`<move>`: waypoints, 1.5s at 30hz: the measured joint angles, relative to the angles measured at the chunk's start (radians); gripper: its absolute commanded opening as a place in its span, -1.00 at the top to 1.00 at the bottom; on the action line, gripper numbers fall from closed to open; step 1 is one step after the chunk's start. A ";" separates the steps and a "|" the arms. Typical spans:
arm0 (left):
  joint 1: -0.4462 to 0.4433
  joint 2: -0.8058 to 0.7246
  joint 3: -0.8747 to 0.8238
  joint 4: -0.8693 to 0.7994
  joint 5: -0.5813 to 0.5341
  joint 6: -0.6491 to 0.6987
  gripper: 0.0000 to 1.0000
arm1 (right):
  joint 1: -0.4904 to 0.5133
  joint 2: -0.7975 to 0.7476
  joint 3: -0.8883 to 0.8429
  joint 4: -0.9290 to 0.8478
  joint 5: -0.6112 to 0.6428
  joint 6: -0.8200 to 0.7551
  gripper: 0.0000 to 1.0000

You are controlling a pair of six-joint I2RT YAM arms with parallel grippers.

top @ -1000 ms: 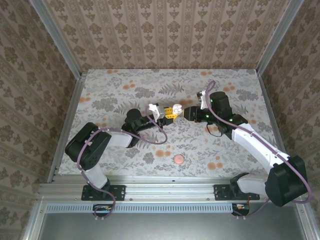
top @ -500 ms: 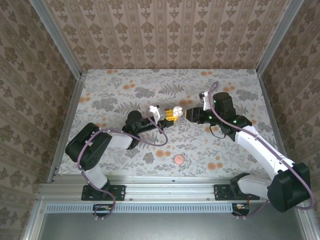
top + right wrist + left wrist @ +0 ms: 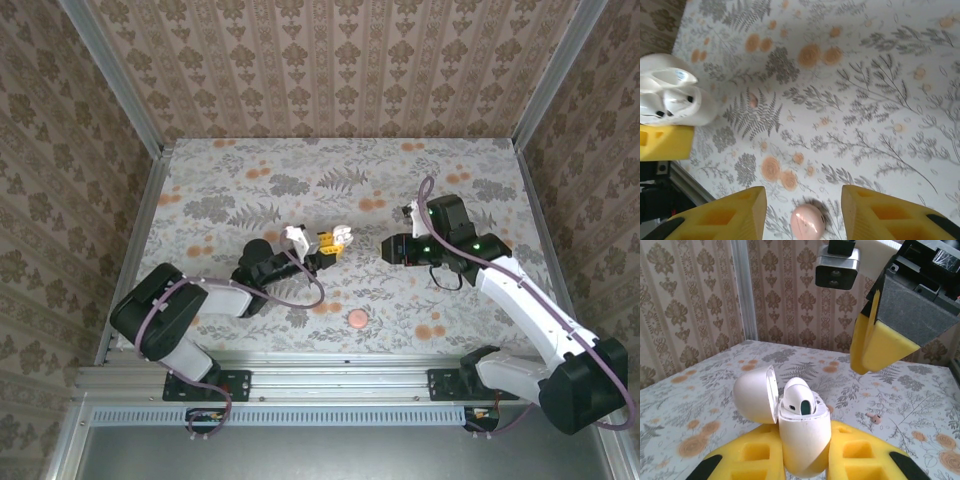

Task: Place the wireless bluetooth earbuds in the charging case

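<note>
Count: two arms, one charging case, three buds, one pink disc.

Left gripper (image 3: 807,462): yellow fingers clamped narrow on the lower body of the charging case (image 3: 805,435). The case is white, held up off the table (image 3: 250,170) and tilted. Its lid (image 3: 752,395) is swung open to the left.

Two white earbuds: seated in the open case, their rounded tops with dark spots standing above the rim.

Small pinkish bud (image 3: 873,416): loose on the flowered tablecloth, beyond the case and to its right in the left wrist view. It touches neither gripper.

Right gripper (image 3: 388,247): in the overhead view it is to the right of the case, pointing toward it and apart from it. Jaws stand partly apart with nothing between them. Its wrist camera looks down at the cloth.

Around: the pink disc (image 3: 357,319) lies flat on the table toward the near edge, between the two arm bases and well apart from the case. In the right wrist view it appears in the gap between the fingers, lying on the table below them. Orange flowers and grey ferns are printed on the cloth. Patterned wallpaper (image 3: 330,60) lines the three walls.

In the way: in the left wrist view the right gripper hangs above the loose bud.
</note>
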 measured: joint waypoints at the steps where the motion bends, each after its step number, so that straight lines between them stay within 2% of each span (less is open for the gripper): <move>1: 0.000 -0.009 -0.013 0.000 -0.007 -0.002 1.00 | 0.000 0.002 0.005 -0.023 0.005 0.000 0.11; 6: 0.000 -0.040 -0.065 0.000 -0.034 -0.003 1.00 | 0.017 0.031 0.023 -0.117 0.028 0.004 0.12; 13: 0.000 -0.060 -0.122 0.000 -0.051 -0.010 1.00 | 0.091 0.102 0.047 -0.198 0.059 0.005 0.11; 19: 0.000 -0.089 -0.133 -0.003 -0.019 -0.028 1.00 | 0.100 0.070 0.045 -0.157 0.048 -0.031 0.06; 21: 0.000 -0.103 -0.133 -0.003 0.002 -0.035 1.00 | 0.100 0.023 0.035 -0.107 0.044 -0.066 0.00; 22: 0.000 -0.108 -0.133 -0.003 0.014 -0.037 1.00 | 0.100 -0.007 0.023 -0.076 0.038 -0.086 -0.10; 26: 0.000 -0.121 -0.133 -0.003 0.081 -0.052 1.00 | 0.100 -0.114 -0.052 0.077 -0.021 -0.191 -0.20; 32: 0.000 -0.121 -0.122 -0.004 0.153 -0.062 1.00 | 0.097 -0.138 -0.164 0.324 -0.130 -0.343 -0.34; 40: 0.000 -0.121 -0.094 -0.004 0.212 -0.061 1.00 | 0.051 -0.063 -0.182 0.437 -0.383 -0.638 -0.40; 45: 0.000 -0.121 -0.090 -0.004 0.234 -0.061 1.00 | 0.052 -0.023 -0.180 0.480 -0.457 -0.743 -0.39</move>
